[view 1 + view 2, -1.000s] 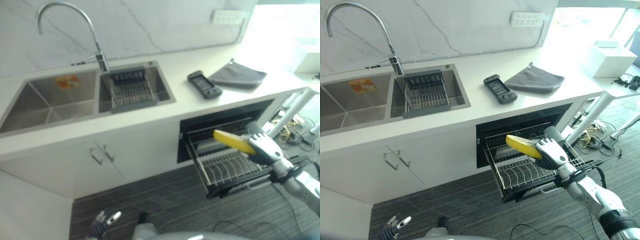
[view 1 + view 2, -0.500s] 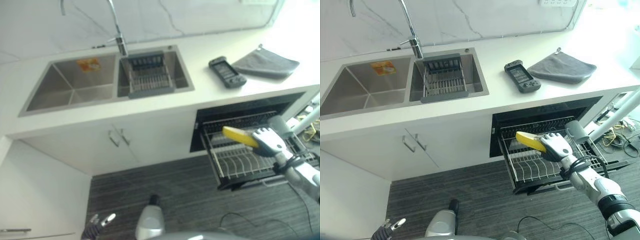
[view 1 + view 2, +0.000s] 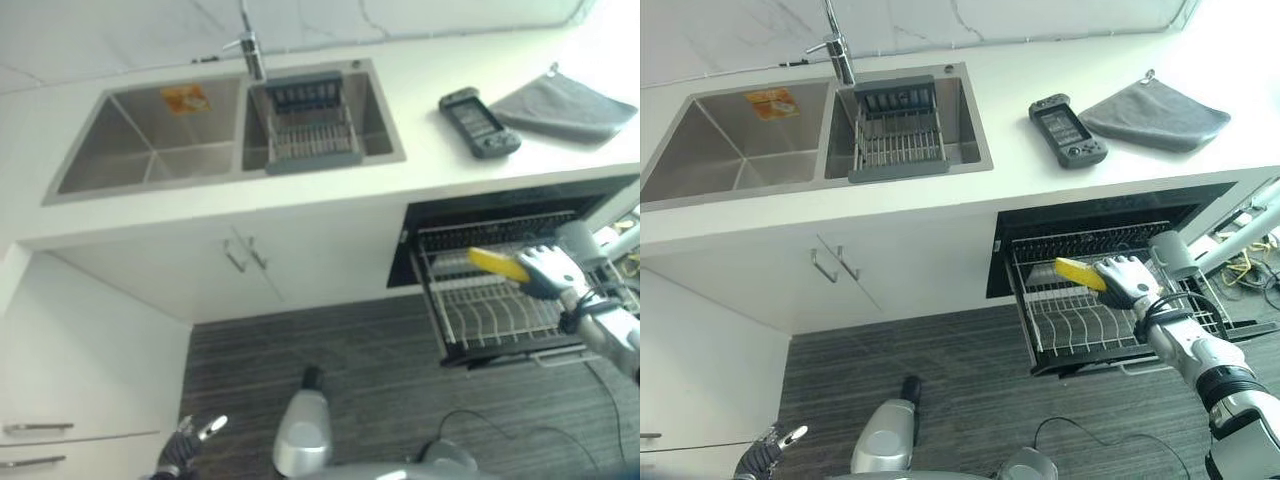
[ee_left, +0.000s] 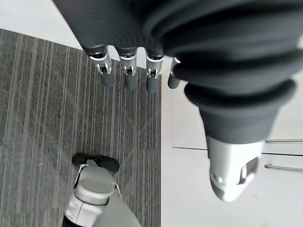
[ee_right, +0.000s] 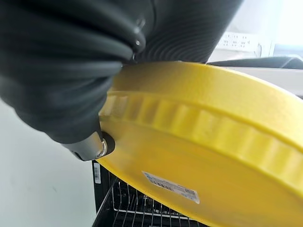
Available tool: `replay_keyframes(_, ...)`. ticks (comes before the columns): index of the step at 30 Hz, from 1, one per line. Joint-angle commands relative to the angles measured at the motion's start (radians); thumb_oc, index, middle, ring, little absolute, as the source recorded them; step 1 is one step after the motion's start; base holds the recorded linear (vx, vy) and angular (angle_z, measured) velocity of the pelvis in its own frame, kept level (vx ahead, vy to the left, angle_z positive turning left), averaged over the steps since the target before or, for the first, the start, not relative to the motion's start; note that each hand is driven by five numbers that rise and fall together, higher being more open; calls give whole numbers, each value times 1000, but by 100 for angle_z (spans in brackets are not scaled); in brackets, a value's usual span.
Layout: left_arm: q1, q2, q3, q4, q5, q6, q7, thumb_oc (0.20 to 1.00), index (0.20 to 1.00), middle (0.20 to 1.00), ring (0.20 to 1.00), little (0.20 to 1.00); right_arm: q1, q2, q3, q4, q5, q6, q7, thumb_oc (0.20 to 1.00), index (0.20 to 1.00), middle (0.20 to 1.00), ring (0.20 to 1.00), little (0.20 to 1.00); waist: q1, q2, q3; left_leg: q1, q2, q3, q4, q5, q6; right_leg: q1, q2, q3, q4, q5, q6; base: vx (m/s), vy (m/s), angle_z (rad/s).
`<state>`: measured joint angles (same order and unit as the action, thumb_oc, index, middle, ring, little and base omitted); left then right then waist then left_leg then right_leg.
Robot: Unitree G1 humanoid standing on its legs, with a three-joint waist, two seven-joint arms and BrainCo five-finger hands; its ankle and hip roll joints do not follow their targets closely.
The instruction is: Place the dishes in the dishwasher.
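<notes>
Nearest the camera, the left hand (image 3: 768,456) hangs low over the grey striped floor (image 3: 940,350), beside a white cabinet front. In its wrist view the fingers (image 4: 128,75) extend straight and slightly spread, holding nothing. This hand is idle.

Further out, the right hand (image 3: 1124,282) is over the pulled-out dishwasher rack (image 3: 1060,335). Its fingers are clamped on the rim of a yellow plate (image 3: 1079,273). The plate is held roughly upright above the wire tines, toward the rear of the rack; from these views it appears clear of the wires, not yet seated. In the right wrist view the yellow plate (image 5: 199,151) sits directly against the dark cover, with rack wires visible beneath it.

Step in hand, as judged: transport is complete and insertion is about to start. The next move calls for the following:
- Keep the plate on its edge so that it aligns with a slot between two tines.
- Lower it until the rim rests in the rack.
- Release only once the plate is supported, to avoid it tipping flat.

Beyond the rack, the dishwasher opening (image 3: 1090,215) lies under the white bench (image 3: 1010,180). On the bench lie a dark handheld device (image 3: 1067,130) and, just beside it, a grey cloth (image 3: 1155,113). Farthest left is the double sink (image 3: 730,150), with a drain basket (image 3: 896,135) in one basin and the tap (image 3: 838,45) behind it.
</notes>
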<state>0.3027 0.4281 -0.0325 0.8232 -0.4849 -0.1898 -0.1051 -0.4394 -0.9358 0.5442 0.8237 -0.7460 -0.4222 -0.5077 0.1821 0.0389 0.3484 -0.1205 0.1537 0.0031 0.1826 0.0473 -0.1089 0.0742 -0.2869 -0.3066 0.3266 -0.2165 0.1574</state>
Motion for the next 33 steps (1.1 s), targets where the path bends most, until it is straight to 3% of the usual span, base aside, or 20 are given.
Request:
replay_keyframes(1, -9, 57, -23, -36, -28, -47, 36, 1000, 1000, 1000, 1000, 1000, -130, -11, 5, 21, 40, 9, -37, 200, 200, 200, 200, 200, 35, -8, -34, -5, 99, -78, 168, -113, -54, -115, -33, 44, 3, 138, 22, -67, 3, 0)
replay_keyframes(6, -25, 56, -35, -50, -39, -87, 61, 1000, 1000, 1000, 1000, 1000, -170, 9, 35, 61, 42, 14, -53, 200, 200, 200, 200, 200, 38, -1, -20, -48, 97, -76, 227, -139, -48, -161, -53, 55, 65, 126, 18, -52, 10, -4)
replay_keyframes(13, -26, 64, -52, -89, -68, -68, 93, 1000, 1000, 1000, 1000, 1000, -222, 30, 33, 152, 46, 28, -101, 200, 200, 200, 200, 200, 46, 15, -5, -126, 84, -82, 322, -185, -35, -258, -101, 79, 175, 109, 23, -24, 8, 2)
replay_keyframes(21, -50, 98, -46, -106, -117, -71, 72, 1000, 1000, 1000, 1000, 1000, -327, -9, 54, 194, 48, 106, -123, 200, 200, 200, 200, 200, 53, 34, 16, -212, 74, -94, 312, -165, -32, -371, -129, 112, 190, 126, 44, -99, 2, -2)
replay_keyframes(33, -102, 127, -32, -73, -156, -86, 27, 1000, 1000, 1000, 1000, 1000, -479, -36, 127, 247, 42, 177, -96, 200, 200, 200, 200, 200, 62, 53, 36, -322, 61, -99, 303, -148, -28, -504, -145, 145, 216, 127, 49, -103, -14, 1)
